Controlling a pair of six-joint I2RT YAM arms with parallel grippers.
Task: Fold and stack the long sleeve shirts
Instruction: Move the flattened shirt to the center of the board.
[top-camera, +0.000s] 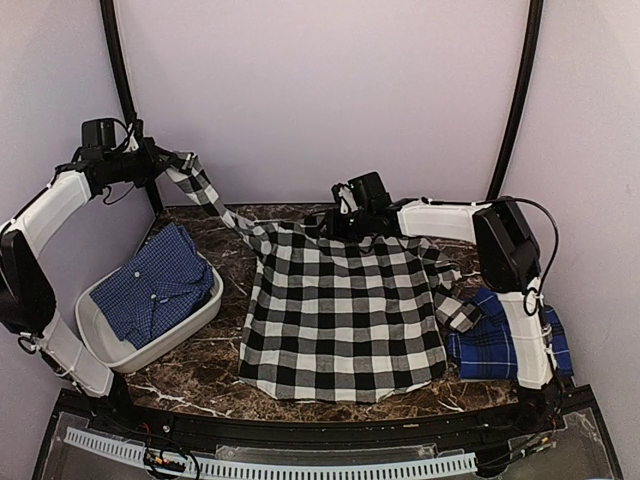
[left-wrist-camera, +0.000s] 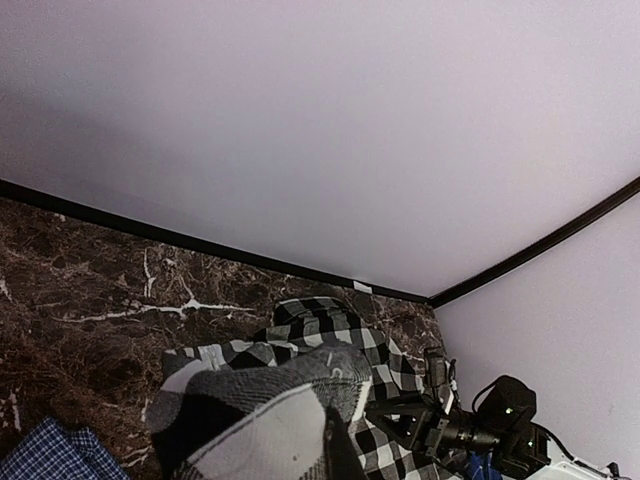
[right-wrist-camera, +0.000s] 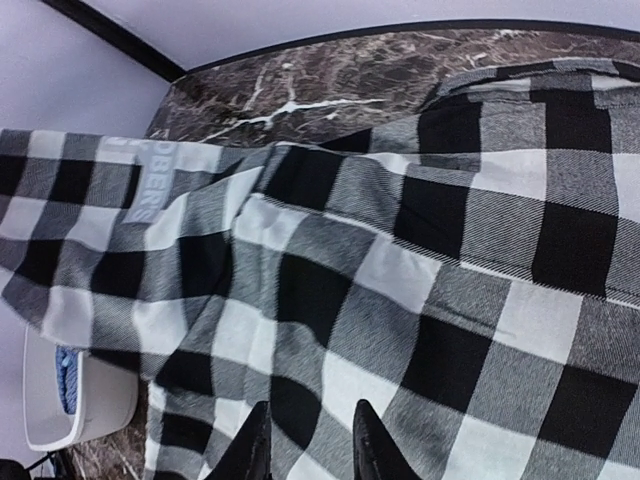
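**Checked shirt (top-camera: 340, 310) spread, sleeve (top-camera: 215, 200) raised**

Its body is laid flat on the worktop (top-camera: 200, 370). The sleeve is clenched in the raised left hand (top-camera: 168, 165). The right hand (right-wrist-camera: 310, 415) is held released, fingers parted, over the shirt's far edge. A blue plaid shirt (top-camera: 160, 285) is seen in a basin (top-camera: 100, 340).

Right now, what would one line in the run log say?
left tool: shut on checked shirt sleeve, held up | right tool: open over same shirt | buttoned blue shirt: in white basin
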